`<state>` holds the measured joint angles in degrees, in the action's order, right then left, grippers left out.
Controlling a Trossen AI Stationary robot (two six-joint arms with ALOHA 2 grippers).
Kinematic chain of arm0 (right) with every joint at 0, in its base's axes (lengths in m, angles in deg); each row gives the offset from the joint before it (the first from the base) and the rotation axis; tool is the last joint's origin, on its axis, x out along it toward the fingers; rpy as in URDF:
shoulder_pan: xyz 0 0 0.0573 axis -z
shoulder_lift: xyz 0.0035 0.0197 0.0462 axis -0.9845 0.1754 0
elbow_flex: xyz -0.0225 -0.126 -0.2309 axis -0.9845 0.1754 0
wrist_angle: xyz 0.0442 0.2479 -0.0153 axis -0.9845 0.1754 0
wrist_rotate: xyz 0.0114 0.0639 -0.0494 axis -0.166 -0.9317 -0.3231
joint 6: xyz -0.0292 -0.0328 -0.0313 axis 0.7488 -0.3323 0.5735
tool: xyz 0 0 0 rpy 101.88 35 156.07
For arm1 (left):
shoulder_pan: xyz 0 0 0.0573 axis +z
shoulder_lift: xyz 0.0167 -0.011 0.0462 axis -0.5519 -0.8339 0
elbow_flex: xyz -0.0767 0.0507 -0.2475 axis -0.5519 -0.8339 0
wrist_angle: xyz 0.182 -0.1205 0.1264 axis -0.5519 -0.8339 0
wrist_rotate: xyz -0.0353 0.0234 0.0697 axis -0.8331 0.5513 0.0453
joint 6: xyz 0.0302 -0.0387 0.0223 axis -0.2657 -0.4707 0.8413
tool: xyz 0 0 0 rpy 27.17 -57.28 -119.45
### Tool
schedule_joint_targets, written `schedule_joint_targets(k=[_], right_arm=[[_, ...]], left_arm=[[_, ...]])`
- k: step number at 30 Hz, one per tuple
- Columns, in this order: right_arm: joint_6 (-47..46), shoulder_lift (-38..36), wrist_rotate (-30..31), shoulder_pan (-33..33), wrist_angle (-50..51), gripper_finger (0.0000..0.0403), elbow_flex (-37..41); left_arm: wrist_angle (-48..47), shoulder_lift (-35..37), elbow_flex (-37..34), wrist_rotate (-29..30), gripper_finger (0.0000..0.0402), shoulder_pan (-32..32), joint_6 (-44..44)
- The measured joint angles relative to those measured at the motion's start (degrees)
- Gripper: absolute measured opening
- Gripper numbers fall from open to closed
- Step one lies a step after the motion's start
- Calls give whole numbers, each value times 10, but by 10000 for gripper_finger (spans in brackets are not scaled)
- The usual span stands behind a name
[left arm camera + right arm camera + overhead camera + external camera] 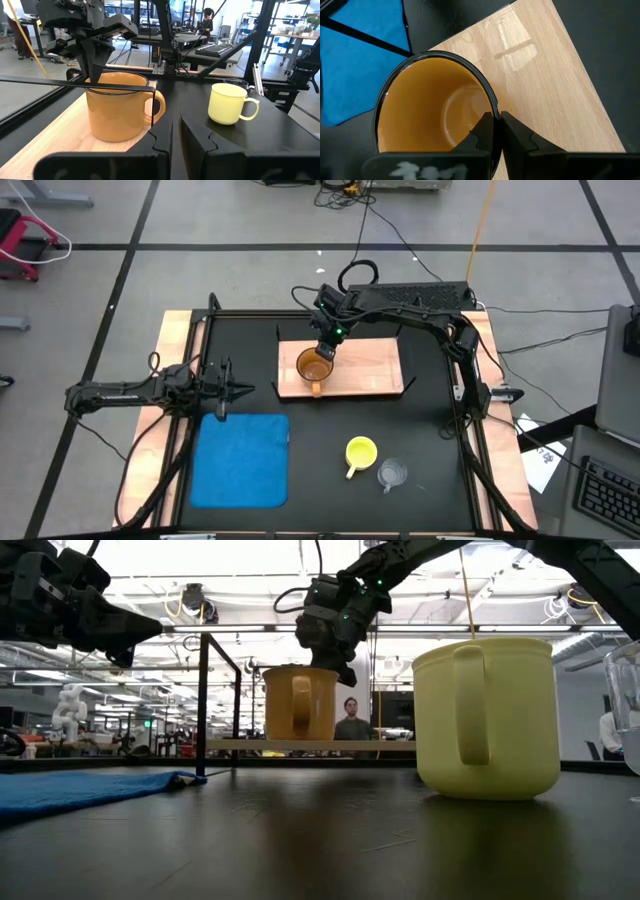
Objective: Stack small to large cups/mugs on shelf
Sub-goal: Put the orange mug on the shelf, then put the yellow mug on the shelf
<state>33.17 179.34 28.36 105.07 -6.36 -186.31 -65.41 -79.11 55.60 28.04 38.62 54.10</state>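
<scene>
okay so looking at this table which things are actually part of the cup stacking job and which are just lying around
Part of the job:
- orange-brown mug, on the shelf, rim pinched by the right end effector
- yellow mug, on the black table
- clear glass cup, beside the yellow mug
- wooden shelf

Just lying about:
- blue mat
- left end effector, idle beside the mat

No legible text, label, brand, number or sign appears in any view. The glossy orange-brown mug with a dark rim, the pale yellow handled mug and the light wooden shelf board carry plain surfaces. At 6 o'clock in the right wrist view, whitish marks on the dark gripper body are too blurred to read. At 4 o'clock in the high view, a white sheet with dark marks is too small to decipher.
</scene>
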Motion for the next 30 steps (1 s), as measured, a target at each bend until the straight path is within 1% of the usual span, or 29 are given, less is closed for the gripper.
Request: schedule_joint_targets(k=[4,8,23,30], right_arm=[[-5,0,3,0,-12,11,0],[-7,1,6,0,-28,23,0],[6,1,4,0,-9,84,0],[11,1,4,0,-11,125,0]], left_arm=[[0,0,0,0,33,0,0],[-2,0,0,0,33,0,0],[-9,0,0,0,33,0,1],[-11,0,0,0,33,0,1]])
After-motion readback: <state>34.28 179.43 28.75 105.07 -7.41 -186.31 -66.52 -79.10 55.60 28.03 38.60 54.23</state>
